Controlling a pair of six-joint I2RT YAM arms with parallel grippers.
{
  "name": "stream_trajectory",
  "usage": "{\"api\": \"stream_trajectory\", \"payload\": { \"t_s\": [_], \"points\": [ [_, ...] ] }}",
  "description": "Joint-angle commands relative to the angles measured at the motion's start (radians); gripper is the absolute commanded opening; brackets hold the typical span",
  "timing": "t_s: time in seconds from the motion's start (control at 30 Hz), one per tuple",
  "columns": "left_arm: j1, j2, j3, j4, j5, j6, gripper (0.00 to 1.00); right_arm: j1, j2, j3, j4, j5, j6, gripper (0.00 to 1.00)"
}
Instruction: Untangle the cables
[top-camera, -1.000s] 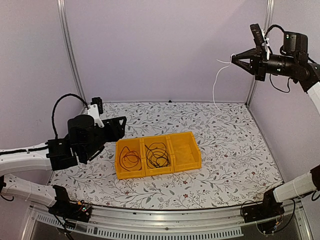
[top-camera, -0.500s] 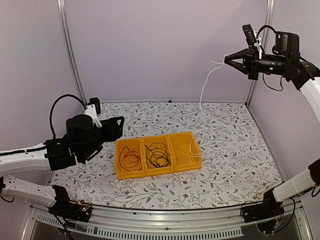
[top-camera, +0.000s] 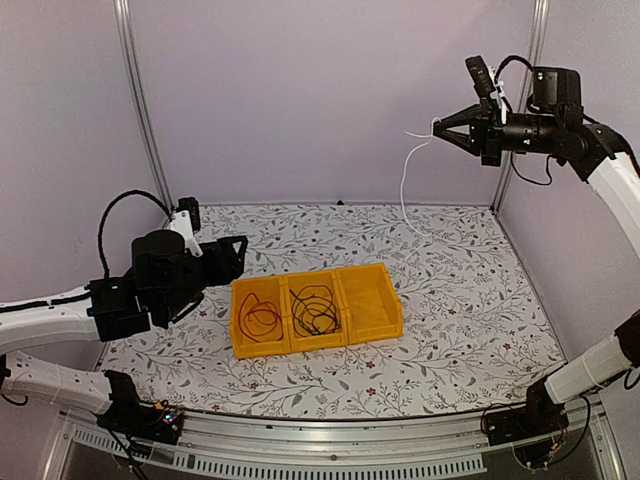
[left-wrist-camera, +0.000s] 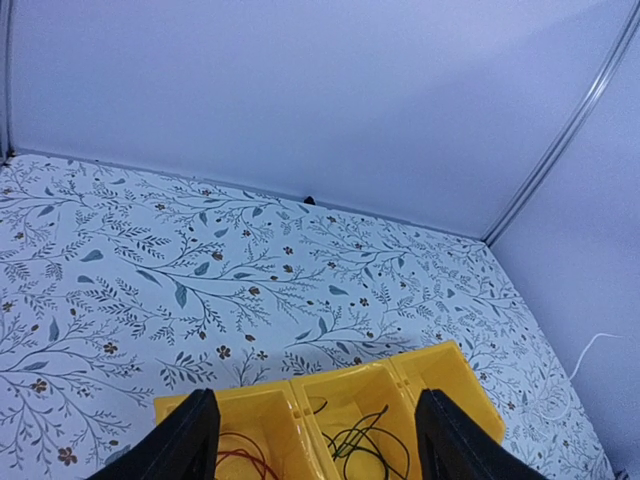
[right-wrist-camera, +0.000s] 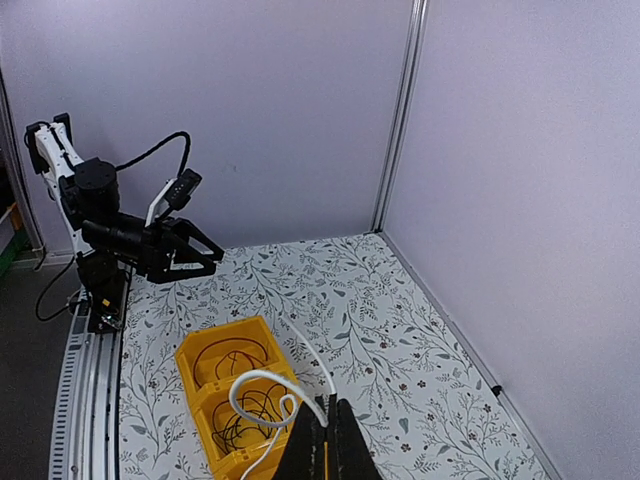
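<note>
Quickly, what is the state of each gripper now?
Left gripper: open, holding nothing.
Right gripper: shut on the white cable.

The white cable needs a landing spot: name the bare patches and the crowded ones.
Free: the right compartment of the bin, and the table between the bin and the right wall, also behind the bin. Crowded: the left compartment holds the red cable, the middle one dark cables, and the left fingers hover open by the bin's left end.
</note>
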Motion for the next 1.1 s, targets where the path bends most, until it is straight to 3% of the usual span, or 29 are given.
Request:
{"api": "stream_trajectory", "payload": {
  "t_s": [0.0,0.23,0.77,1.07],
  "points": [
    [0.015,-0.017,-0.012,-0.016,-0.005,-0.007,0.69,0.022,0.015,-0.005,0.033,0.021,0.001,0.0],
    [0.015,-0.028,-0.024,-0.024,-0.008,-0.014,0.69,0.036,0.051,-0.036,0.06,0.076,0.0,0.0],
    [0.018,-0.056,-0.043,-0.043,-0.019,-0.024,0.69,0.038,0.084,-0.319,0.176,0.136,-0.029,0.0],
    [0.032,-0.048,-0.048,-0.043,-0.029,-0.006,0.71,0.128,0.164,-0.414,0.168,0.191,-0.045,0.0]
  ]
}}
